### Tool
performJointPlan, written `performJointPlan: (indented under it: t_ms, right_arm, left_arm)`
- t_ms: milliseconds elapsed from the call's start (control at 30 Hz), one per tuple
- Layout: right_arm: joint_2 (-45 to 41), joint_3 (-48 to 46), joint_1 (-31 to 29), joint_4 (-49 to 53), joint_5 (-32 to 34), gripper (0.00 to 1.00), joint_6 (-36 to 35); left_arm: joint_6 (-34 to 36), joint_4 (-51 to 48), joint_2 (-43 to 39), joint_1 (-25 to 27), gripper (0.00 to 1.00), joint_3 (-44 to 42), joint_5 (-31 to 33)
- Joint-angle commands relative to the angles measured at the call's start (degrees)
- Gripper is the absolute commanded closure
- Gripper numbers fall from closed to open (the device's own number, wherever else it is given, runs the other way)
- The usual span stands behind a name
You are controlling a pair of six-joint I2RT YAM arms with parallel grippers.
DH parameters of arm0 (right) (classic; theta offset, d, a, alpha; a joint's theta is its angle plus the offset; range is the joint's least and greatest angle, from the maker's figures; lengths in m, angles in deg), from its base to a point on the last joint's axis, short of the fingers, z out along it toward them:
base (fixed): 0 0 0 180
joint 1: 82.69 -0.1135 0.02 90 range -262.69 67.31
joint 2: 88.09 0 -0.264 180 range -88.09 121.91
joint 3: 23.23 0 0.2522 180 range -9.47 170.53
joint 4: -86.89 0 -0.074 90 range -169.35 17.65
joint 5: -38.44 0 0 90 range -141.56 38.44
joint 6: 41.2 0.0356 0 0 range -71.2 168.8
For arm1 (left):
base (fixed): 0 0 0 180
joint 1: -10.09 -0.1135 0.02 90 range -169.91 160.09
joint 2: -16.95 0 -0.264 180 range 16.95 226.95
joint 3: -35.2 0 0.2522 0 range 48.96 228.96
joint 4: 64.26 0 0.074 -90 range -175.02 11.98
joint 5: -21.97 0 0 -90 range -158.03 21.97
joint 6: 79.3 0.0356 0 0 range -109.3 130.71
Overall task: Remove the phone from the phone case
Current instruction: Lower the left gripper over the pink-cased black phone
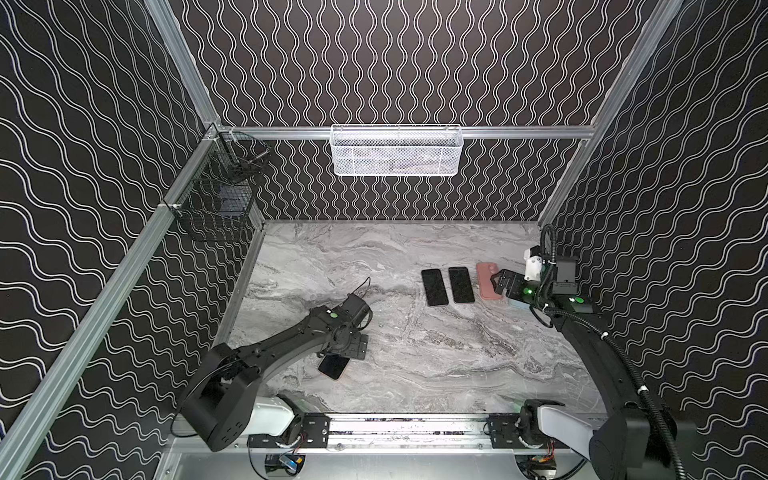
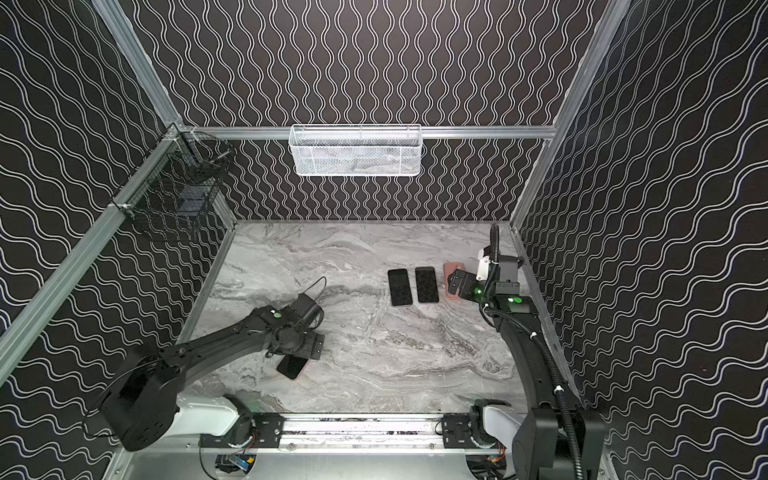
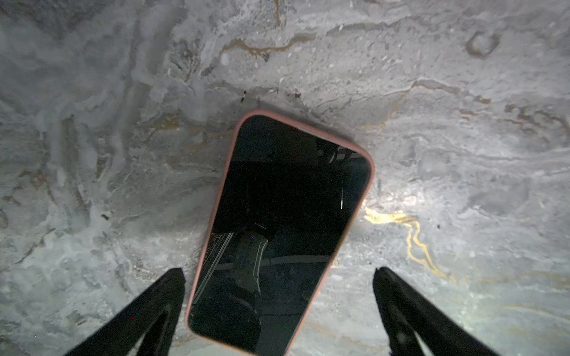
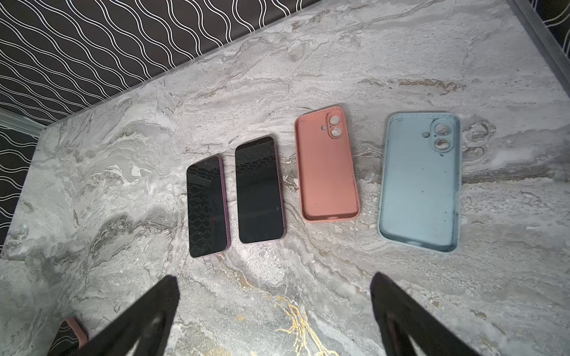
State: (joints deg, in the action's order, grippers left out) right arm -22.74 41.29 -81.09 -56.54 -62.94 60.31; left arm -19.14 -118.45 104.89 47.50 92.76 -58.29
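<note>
Ahead of my right claw (image 4: 274, 283), spread and empty, lie two bare phones (image 4: 260, 191), an empty pink case (image 4: 327, 172) and an empty blue case (image 4: 419, 185). One phone (image 3: 287, 222) remains in its phone case (image 3: 216, 197), flat on the tabletop (image 1: 415, 357), between the fingers of my spread left claw (image 3: 279, 273), ungripped.

A robot lab cell: aluminium frame (image 1: 519, 132), patterned walls (image 1: 374, 62), marble tabletop (image 1: 415, 353).

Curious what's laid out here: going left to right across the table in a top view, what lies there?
Cased phone → bare phone → second bare phone → pink case.
</note>
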Motion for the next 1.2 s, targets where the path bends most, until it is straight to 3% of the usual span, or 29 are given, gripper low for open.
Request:
performJointPlan:
  t_ms: [0, 933, 1167]
  right_arm:
    - [-0.82, -0.48, -0.02, -0.59, 0.82, 0.01, -0.32]
    - [-0.48, -0.48, 0.11, 0.96, 1.19, 0.01, 0.10]
    - [-0.06, -0.90, 0.06, 0.11, 0.84, 0.01, 0.18]
  left_arm:
    - [0.78, 4.98, 1.88, 0.03, 0.01, -0.87, 0.43]
    - [0.08, 7.15, 8.56, -1.54, 0.01, -0.78, -0.46]
    - [-0.55, 7.16, 6.94, -1.49, 0.16, -0.83, -2.57]
